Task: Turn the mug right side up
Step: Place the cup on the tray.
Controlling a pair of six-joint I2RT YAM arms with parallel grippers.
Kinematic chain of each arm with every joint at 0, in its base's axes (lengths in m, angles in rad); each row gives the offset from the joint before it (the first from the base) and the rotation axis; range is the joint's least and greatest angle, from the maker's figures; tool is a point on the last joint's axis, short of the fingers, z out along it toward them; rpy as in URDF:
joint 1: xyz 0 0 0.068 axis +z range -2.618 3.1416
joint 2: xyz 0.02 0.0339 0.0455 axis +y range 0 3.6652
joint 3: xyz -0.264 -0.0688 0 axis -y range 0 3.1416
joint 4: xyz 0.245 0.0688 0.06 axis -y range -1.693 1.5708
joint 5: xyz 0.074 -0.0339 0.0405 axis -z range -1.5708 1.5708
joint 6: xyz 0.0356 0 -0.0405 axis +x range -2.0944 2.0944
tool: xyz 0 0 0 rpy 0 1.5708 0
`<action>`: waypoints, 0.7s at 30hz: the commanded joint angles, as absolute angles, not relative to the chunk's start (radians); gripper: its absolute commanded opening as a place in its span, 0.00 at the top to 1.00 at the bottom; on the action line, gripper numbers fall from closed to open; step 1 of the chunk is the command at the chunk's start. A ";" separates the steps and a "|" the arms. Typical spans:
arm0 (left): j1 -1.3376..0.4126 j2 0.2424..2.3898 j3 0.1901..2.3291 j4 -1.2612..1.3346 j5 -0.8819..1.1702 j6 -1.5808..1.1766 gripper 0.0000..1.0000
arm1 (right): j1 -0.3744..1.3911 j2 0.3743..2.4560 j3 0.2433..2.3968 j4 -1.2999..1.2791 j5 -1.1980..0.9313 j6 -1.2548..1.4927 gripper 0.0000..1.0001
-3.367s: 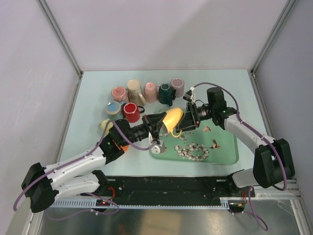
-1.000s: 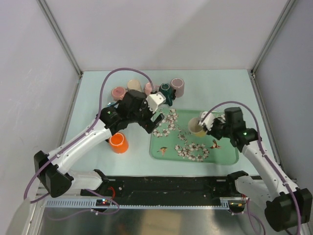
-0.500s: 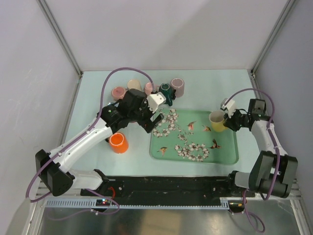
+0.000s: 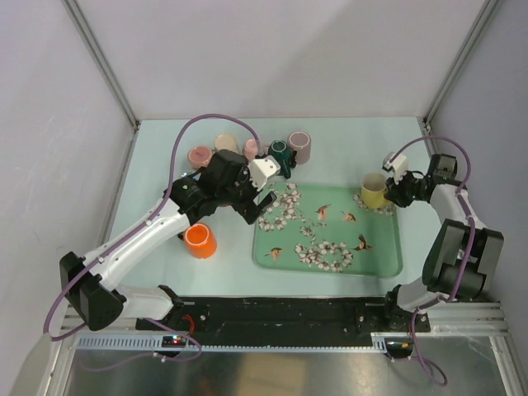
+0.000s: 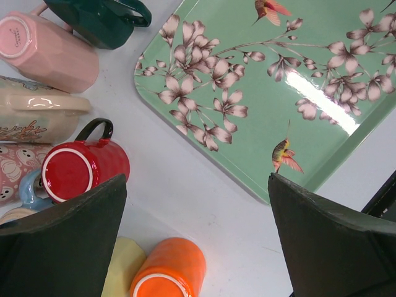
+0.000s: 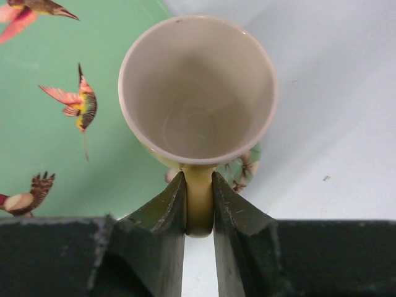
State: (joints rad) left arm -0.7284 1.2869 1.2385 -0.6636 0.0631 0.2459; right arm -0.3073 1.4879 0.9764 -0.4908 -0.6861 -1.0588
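Pale desk [image 4: 346, 144], flowered green tray [image 4: 394, 266], and at the tray's far right corner sits the yellow mug [image 6: 198, 86], mouth up! The right fingers [image 6: 164, 219] pinch its handle, narrow. The left fingers [image 5: 68, 241] hang wide and empty near the other mugs [image 5: 80, 167]. Best now, I'd say: settle the base flat on the tray, then let go gently.

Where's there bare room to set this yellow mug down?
The green tray is bare from its middle to its near edge. The table is bare behind the yellow mug in the right gripper. Crowded left of the tray: mug cluster, orange mug.
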 commanded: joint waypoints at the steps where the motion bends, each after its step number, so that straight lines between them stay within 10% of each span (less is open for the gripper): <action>1: -0.726 1.273 1.264 -0.660 0.057 0.271 0.00 | -0.330 1.542 1.061 -0.542 -0.670 -1.124 0.73; 21: -0.721 1.256 1.229 -0.658 0.061 0.287 0.00 | -0.380 1.603 1.156 -0.590 -0.568 -1.222 0.56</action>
State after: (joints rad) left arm -0.7277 1.2865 1.2381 -0.6643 0.0578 0.2649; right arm -0.3714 1.5963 1.0962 -0.6044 -0.6052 -1.1744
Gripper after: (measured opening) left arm 0.995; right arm 0.436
